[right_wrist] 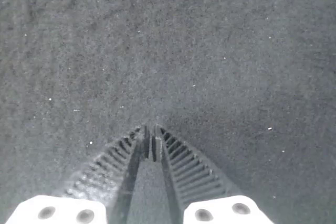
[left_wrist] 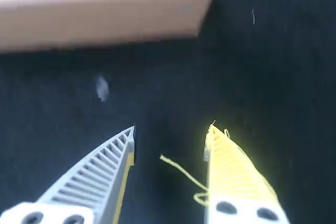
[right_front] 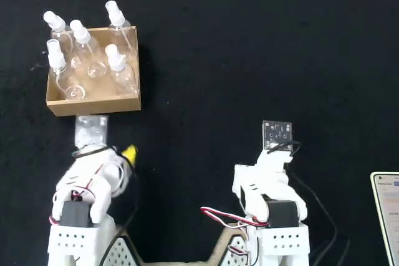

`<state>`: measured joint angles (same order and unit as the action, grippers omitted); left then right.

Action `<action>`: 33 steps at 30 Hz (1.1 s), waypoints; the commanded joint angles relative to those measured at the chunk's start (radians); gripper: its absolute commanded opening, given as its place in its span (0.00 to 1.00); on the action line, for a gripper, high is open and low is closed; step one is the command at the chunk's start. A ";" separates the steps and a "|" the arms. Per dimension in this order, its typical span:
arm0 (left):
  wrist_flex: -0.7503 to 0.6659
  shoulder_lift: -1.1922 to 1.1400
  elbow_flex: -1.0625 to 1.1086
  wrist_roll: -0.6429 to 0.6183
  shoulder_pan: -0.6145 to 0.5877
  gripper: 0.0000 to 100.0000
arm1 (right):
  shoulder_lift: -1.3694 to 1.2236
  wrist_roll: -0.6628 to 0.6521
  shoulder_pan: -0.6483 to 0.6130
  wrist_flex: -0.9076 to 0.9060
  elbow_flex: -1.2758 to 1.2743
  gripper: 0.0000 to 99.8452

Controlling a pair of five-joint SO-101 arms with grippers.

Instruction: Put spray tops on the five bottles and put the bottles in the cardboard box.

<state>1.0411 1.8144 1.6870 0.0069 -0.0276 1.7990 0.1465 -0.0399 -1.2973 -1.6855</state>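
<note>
Even light from overhead on the high view, and the black table [right_front: 249,54] soaks it up, with barely a shadow anywhere. Bright glints show on the clear bottles [right_front: 87,60] in the cardboard box [right_front: 93,105], and their white tops [right_front: 114,9] are nearly blown out. On the left wrist view the box is a soft, washed-out blur. The left gripper [left_wrist: 170,128] is sharper, its yellow finger [left_wrist: 231,171] brightly lit. On the right wrist view the light is flat and dim, the cloth grain crisp, the right gripper [right_wrist: 151,128] dark, the cloth a shade darker around its tips.
</note>
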 commanded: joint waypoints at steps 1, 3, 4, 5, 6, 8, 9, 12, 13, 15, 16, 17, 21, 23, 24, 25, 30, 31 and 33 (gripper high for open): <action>0.158 0.006 0.013 0.000 0.067 0.21 | 0.097 0.005 0.015 -0.008 0.001 0.01; 0.199 0.006 0.013 -0.002 0.074 0.21 | 0.097 0.005 0.015 -0.008 0.001 0.01; 0.226 0.006 0.013 -0.002 0.074 0.21 | 0.097 0.005 0.015 -0.008 0.001 0.01; 0.236 0.008 0.013 -0.006 0.070 0.21 | 0.097 0.005 0.015 -0.008 0.001 0.01; 0.233 0.008 0.013 -0.006 0.070 0.21 | 0.097 0.005 0.015 -0.008 0.001 0.01; 0.232 0.008 0.013 -0.006 0.068 0.21 | 0.097 0.005 0.015 -0.008 0.001 0.01; 0.232 0.008 0.013 -0.006 0.068 0.21 | 0.097 0.005 0.015 -0.008 0.001 0.01; 0.232 0.008 0.013 0.000 0.082 0.21 | 0.097 0.005 0.015 -0.008 0.001 0.01; 0.232 0.008 0.013 0.002 0.074 0.21 | 0.097 0.005 0.015 -0.008 0.001 0.01; 0.232 0.008 0.013 0.032 0.047 0.21 | 0.097 0.005 0.015 -0.008 0.001 0.01; 0.230 0.008 0.013 0.074 0.030 0.21 | 0.097 0.005 0.015 -0.008 0.001 0.01; 0.230 0.008 0.013 0.124 0.008 0.21 | 0.097 0.005 0.015 -0.008 0.001 0.01; 0.233 0.008 0.013 0.250 -0.087 0.21 | 0.097 0.005 0.015 -0.008 0.001 0.01; 0.233 0.008 0.013 0.236 -0.091 0.21 | 0.097 0.005 0.014 -0.008 0.001 0.01; 0.233 0.008 0.013 0.222 -0.094 0.21 | 0.097 0.005 0.014 -0.008 0.001 0.01; 0.232 0.008 0.013 0.209 -0.090 0.21 | 0.097 0.005 0.015 -0.008 0.001 0.01; 0.232 0.008 0.013 0.190 -0.093 0.21 | 0.097 0.006 0.015 -0.008 0.001 0.01; 0.232 0.008 0.013 0.190 -0.093 0.21 | 0.097 0.006 0.015 -0.008 0.001 0.01; 0.232 0.008 0.013 0.190 -0.096 0.21 | 0.097 0.006 0.015 -0.008 0.001 0.01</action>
<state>1.2513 1.8144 1.6870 0.2079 -0.1089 1.7990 0.1465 -0.0399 -1.2973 -1.6855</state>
